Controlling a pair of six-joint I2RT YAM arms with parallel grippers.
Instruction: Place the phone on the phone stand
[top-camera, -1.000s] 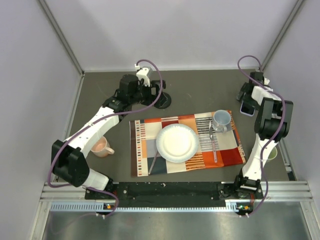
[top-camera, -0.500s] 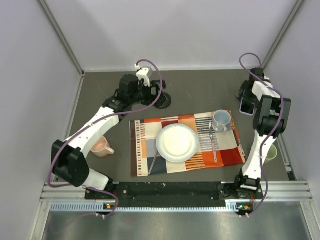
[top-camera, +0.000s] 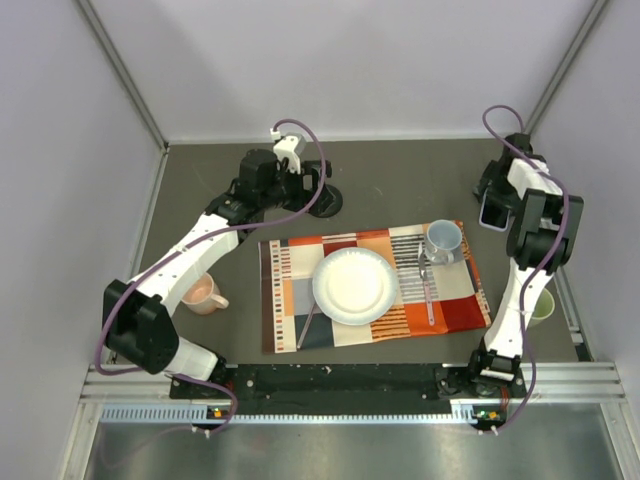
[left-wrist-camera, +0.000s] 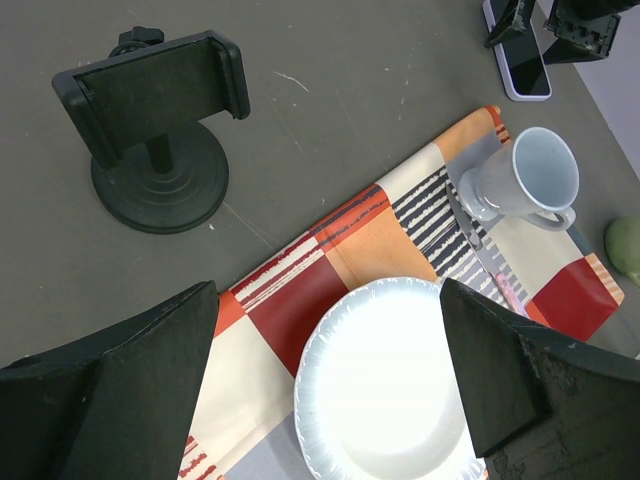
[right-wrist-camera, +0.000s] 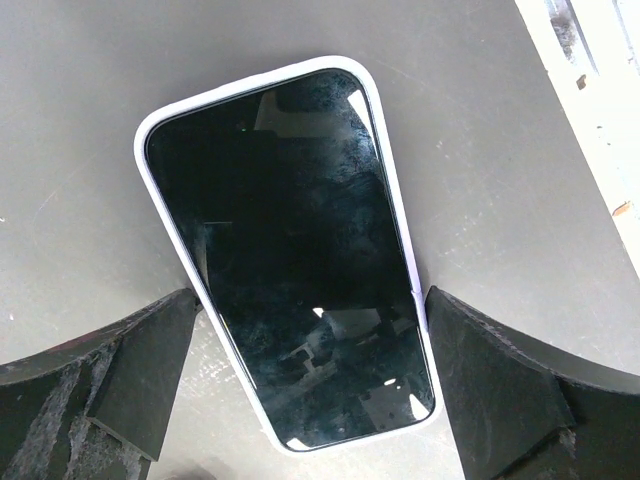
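Observation:
The phone lies flat, screen up, on the grey table at the far right; it also shows in the top view and the left wrist view. My right gripper is open and low over it, one finger close beside each long edge of the phone's near half. The black phone stand stands upright at the back left, its cradle empty; it also shows in the top view. My left gripper is open and empty, hovering by the stand.
A striped placemat carries a white plate, a grey mug and cutlery. A pink mug sits at the left, a green cup at the right. Walls enclose the table.
My right gripper has shifted slightly toward the back right and settled around the phone. The left arm, the phone and the stand have not moved.

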